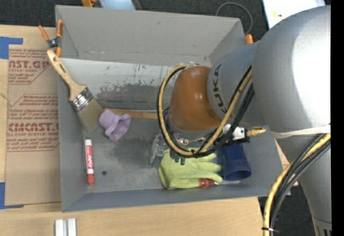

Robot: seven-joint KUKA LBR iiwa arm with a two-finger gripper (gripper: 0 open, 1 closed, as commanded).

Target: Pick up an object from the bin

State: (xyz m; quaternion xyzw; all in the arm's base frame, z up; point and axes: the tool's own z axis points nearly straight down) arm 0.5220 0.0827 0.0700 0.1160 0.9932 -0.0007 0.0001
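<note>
Probably soft and light, the yellow glove (187, 174) by the hand (160, 152) suits pinching a fold; hand open or closed, cannot tell.

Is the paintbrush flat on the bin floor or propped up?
Propped up: the paintbrush has bristles on the floor, handle leaning up the left wall of the bin.

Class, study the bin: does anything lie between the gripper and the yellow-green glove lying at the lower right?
Nothing visible does. The gripper hangs right at the upper left edge of the yellow-green glove. The dark blue cup lies against the glove's right side, away from the gripper.
</note>
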